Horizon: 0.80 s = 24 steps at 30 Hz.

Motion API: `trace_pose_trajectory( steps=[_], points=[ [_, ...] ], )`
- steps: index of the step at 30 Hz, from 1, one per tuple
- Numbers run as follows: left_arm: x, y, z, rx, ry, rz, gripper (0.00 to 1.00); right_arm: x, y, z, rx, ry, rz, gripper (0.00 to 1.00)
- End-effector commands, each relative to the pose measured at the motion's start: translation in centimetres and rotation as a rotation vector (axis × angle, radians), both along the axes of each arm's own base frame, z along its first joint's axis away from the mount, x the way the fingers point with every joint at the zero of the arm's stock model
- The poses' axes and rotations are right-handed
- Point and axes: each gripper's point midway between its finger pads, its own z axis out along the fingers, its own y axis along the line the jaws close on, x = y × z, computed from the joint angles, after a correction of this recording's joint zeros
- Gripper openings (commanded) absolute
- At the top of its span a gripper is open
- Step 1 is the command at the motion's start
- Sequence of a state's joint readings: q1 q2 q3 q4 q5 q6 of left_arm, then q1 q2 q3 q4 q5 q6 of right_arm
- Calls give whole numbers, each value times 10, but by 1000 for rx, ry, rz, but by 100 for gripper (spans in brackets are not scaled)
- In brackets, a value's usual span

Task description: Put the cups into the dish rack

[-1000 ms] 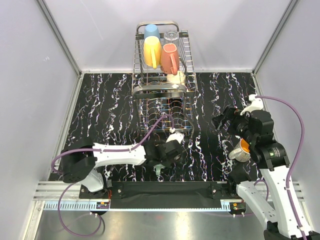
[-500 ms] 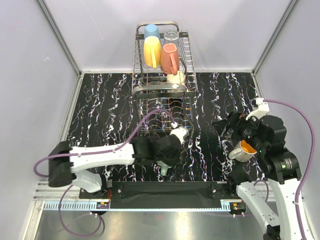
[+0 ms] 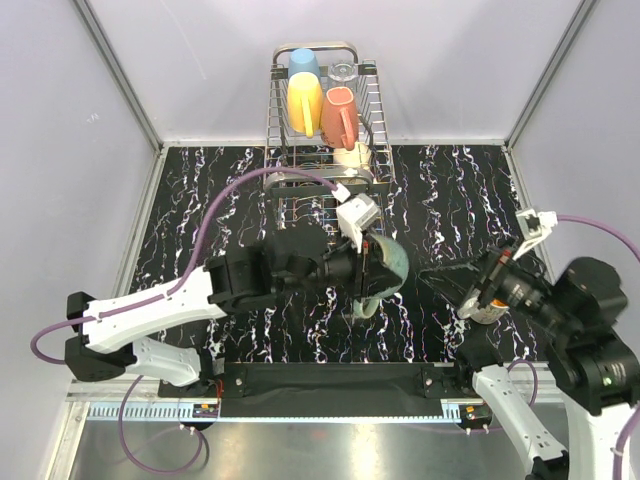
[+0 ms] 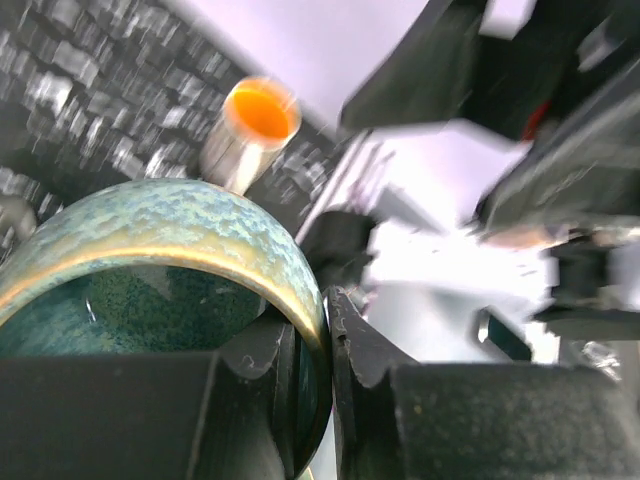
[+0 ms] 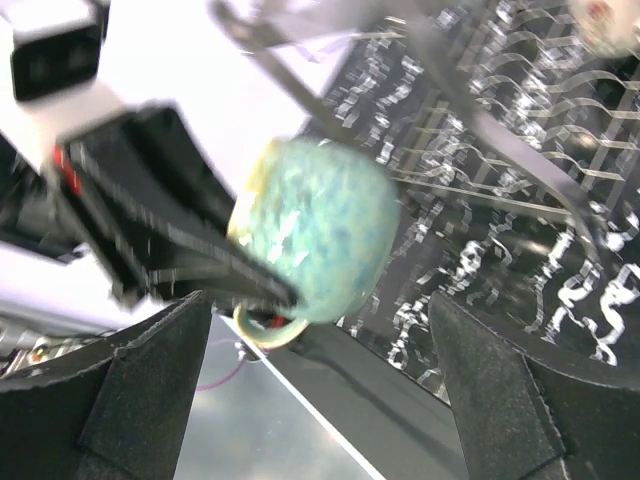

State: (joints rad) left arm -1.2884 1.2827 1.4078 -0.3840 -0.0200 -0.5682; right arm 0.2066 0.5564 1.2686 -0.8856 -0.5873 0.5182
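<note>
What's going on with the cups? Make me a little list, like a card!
left hand: pinching the teal mug by its rim, up in the air
right hand: open, holding nothing
dish rack top shelf: blue tumbler, clear glass, yellow cup, pink cup
on the table: pale mug with orange inside

Speckled teal-green cup (image 3: 386, 274), black-white marbled table (image 3: 200, 215)
</note>
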Motion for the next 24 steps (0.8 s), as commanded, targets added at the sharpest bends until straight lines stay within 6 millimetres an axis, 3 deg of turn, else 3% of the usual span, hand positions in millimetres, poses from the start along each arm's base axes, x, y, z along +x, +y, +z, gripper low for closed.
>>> trace_pose_trajectory(
  steps=[1,5,7,10,12,13,14,16,17,18,20,24],
  points=[
    [-14,1,152,-440,-197,-90,0,-29,5,23,41,-35,77,97],
    [-14,7,206,-555,-305,-88,0,-41,1,35,23,-82,70,96],
    [-11,8,223,-594,-361,-69,0,-44,0,46,9,-126,80,96],
    [-13,25,259,-720,-445,-51,0,-40,6,56,26,-149,115,97],
    [-13,30,266,-771,-477,-37,0,-30,14,63,59,-164,157,96],
    [-14,41,279,-833,-500,-18,0,-32,20,67,98,-142,199,96],
    [-14,42,281,-849,-509,-11,0,-28,23,79,127,-190,219,96],
    [-14,48,290,-892,-538,5,0,-23,32,81,198,-144,274,95],
    [-13,47,291,-899,-540,6,0,-24,34,96,231,-217,300,94],
    [-13,48,292,-912,-537,8,0,-20,38,92,251,-197,321,94],
    [-15,46,295,-945,-539,-6,0,-21,41,106,304,-234,361,93],
    [-22,49,303,-1027,-503,-40,0,-11,42,113,316,-275,357,92]
  ],
)
